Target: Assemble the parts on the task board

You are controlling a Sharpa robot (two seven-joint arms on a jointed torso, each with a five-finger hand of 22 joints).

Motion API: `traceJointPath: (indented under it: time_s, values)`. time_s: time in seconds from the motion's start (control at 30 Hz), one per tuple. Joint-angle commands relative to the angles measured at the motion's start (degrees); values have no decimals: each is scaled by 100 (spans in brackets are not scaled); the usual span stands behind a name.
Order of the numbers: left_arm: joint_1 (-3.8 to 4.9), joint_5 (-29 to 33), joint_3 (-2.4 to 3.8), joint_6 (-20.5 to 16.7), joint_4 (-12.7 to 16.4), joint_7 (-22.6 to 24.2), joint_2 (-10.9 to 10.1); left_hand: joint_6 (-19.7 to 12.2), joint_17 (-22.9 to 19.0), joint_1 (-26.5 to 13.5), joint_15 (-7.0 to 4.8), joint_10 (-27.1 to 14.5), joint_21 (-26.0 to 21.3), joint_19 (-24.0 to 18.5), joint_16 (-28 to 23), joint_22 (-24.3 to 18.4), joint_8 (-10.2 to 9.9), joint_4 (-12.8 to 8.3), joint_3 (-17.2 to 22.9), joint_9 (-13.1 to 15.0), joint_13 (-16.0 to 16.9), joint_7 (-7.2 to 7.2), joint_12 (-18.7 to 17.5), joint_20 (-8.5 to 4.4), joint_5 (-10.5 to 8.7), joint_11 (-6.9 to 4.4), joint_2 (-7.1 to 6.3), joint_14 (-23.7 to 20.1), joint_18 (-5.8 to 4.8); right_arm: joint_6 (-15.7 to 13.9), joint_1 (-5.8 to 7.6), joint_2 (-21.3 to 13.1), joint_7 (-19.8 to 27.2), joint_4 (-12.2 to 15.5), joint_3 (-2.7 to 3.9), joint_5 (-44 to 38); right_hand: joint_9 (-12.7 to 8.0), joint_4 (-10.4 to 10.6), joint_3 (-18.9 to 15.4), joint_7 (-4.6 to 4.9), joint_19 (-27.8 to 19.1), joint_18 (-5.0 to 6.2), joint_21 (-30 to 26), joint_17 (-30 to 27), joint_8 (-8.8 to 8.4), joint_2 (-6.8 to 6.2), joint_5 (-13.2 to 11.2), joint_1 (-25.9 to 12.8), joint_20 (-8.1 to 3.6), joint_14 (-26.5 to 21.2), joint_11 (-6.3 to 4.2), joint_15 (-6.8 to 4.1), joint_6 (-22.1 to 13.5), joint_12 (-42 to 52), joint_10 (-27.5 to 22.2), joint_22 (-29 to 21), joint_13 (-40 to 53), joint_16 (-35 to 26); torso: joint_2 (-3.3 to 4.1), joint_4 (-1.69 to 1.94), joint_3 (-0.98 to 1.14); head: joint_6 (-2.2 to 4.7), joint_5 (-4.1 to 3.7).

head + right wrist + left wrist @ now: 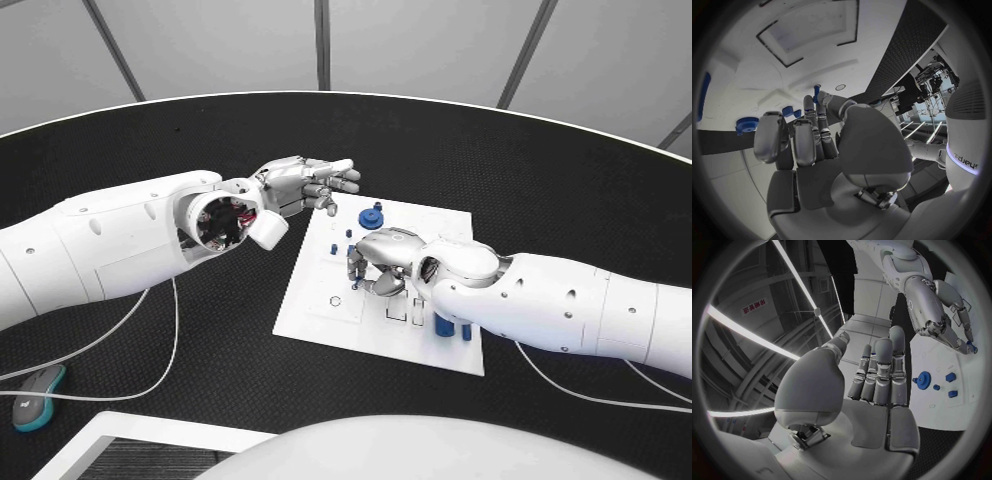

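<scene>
Item: white flat task board (325, 300), mid black surface (548, 190), w/ small blue parts incl. blue gear-shaped piece (374, 217) at far edge. Right hand (381, 262) over board centre, pinching thin blue peg (816, 93) at fingertips (insertion step, judged); left hand (306, 183) spread, idle at far-left corner. Next: align peg upright over its hole, press down.

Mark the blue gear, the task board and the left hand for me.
blue gear (924, 379), left wrist view, on its toothed face.
task board (320, 300), head view, on its bare near-left part.
left hand (306, 183), head view, on the hand's middle.
</scene>
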Motion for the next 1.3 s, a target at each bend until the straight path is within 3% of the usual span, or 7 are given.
traceJointPath:
  time_s: [0.03, 0.73, 1.3]
  values:
    - [0, 0, 0, 3, 2, -3, 0, -47, -9, 44, -2, -47, -34, 30, 32, -6, 18, -13, -32, 1, 9, 3, 18, 5, -24, -3, 10, -27, 35, 24, -1, 20, -19, -25, 0, 0, 5, -34, 4, 35, 59, -45, -21, 119, 40, 34, 28, -34, -21, 331, 4, -22, -17, -12, 53, 239, 5, 23, 3, -3, 1, -9, 7]
    - [1, 0, 0, 22, 0, -33, 6, -47, -11, 48, -2, -50, -39, 28, 34, -9, 22, 6, -52, 1, 11, 2, 26, 8, -24, -3, 23, -32, 36, 85, -14, 107, -47, -63, 0, 0, 10, -34, 8, 40, 55, -43, -32, 118, 35, 48, 40, -40, -18, 331, 8, -18, -25, -26, 55, 232, 2, 23, -6, -3, -5, -28, 7]
    - [2, 0, 0, 23, -12, -55, 13, -48, -11, 45, -1, -52, -41, 28, 34, -9, 22, 14, -60, 1, 11, 2, 27, 8, -24, -2, 26, -34, 36, 409, -15, 133, -135, -90, -2, 0, 17, -30, -4, 47, 49, -39, -51, 103, 32, 47, 37, -63, -13, 327, 16, -13, -34, -44, 51, 221, -2, 13, -4, -3, -1, -61, 8]
